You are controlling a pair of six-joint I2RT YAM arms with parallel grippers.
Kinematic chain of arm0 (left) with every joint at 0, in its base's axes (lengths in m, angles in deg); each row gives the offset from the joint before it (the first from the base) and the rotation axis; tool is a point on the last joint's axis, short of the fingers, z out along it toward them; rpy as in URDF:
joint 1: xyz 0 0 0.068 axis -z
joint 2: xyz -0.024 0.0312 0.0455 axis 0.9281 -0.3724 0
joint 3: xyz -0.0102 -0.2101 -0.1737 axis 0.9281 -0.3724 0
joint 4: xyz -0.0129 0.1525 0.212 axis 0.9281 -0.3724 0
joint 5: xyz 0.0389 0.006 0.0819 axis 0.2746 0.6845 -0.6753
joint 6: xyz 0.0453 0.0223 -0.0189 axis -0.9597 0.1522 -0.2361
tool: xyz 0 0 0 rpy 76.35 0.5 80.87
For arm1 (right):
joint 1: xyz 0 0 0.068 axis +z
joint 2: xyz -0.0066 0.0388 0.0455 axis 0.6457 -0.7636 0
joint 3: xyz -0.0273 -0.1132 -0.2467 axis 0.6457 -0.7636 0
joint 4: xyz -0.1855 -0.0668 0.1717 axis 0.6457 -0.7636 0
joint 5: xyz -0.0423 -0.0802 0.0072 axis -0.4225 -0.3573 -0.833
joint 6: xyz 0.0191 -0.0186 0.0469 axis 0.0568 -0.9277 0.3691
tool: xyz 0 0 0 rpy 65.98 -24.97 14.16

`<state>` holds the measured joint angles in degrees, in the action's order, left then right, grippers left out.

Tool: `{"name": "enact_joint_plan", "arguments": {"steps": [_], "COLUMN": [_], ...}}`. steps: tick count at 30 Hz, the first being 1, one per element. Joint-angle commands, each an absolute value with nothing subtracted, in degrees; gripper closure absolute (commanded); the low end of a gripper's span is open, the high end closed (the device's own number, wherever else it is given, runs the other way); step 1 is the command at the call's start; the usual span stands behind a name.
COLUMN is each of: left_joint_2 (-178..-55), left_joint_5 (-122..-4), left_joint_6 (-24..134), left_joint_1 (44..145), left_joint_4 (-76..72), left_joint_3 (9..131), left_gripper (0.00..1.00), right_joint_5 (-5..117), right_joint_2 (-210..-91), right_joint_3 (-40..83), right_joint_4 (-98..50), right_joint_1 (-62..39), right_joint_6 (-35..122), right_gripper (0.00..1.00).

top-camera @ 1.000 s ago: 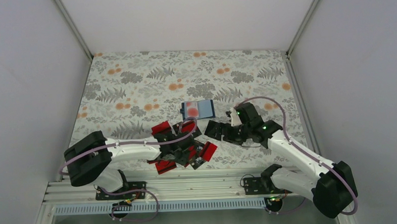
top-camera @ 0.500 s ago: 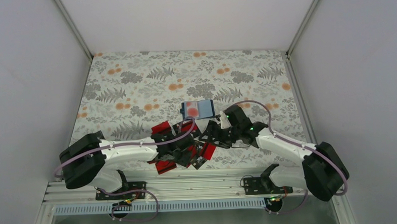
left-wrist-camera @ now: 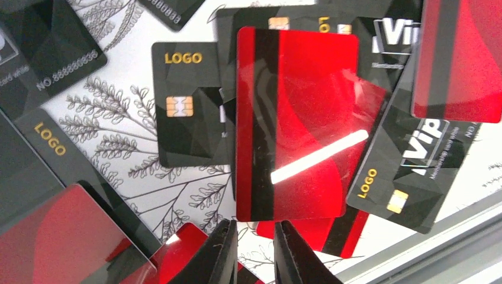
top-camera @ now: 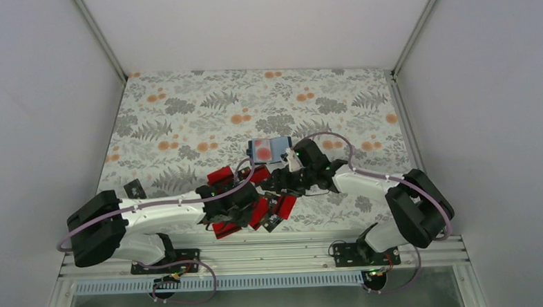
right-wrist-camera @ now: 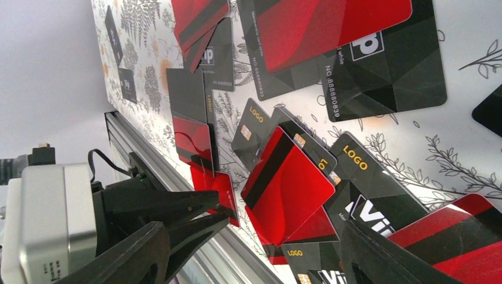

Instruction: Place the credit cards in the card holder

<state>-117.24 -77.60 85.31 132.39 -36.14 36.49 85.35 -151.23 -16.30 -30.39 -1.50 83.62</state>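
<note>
Several red and black credit cards (top-camera: 223, 175) lie in an overlapping pile at the near middle of the table. The card holder (top-camera: 270, 149) lies open behind the pile, with a pale red-blotted card and a light blue card on it. My left gripper (top-camera: 242, 209) hovers low over the pile, its jaws a narrow gap apart and empty. In the left wrist view (left-wrist-camera: 254, 251) its tips sit at the near edge of a red card with a black band (left-wrist-camera: 296, 124). My right gripper (top-camera: 278, 184) is wide open and empty over the pile's right side. It looks down on that same red card (right-wrist-camera: 284, 183).
The metal rail (left-wrist-camera: 426, 248) at the table's near edge runs just beside the pile. A stray dark card (top-camera: 133, 188) lies far left. The left gripper's fingers (right-wrist-camera: 189, 213) show in the right wrist view, close to my right gripper. Grey walls stand on both sides.
My right arm has shifted a little left over the card pile's right side, beside the left gripper. The left arm has shifted a little left and nearer.
</note>
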Motion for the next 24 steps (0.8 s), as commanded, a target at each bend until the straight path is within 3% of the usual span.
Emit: {"name": "enact_joint_plan", "arguments": {"steps": [1, 13, 24], "left_joint_2": [-118.4, -119.9, -123.2], "left_joint_5": [-78.2, -79.4, -80.0], "left_joint_6": [86.5, 86.9, 86.6], "left_joint_1": [132.7, 132.7, 132.6], "left_joint_4": [-35.3, -33.5, -31.9], "left_joint_3": [35.4, 35.0, 33.7], "left_gripper": [0.86, 0.97, 0.98], "right_joint_5": [86.3, 86.5, 87.0], "right_joint_2": [-152.3, -154.0, -154.9], "right_joint_3": [-14.6, -14.5, -14.7], "right_joint_4": [-28.5, -28.2, -27.6], "right_joint_1": [-0.8, -0.8, -0.6], "right_joint_6": [81.6, 81.2, 81.3], "right_gripper": [0.27, 0.27, 0.27]}}
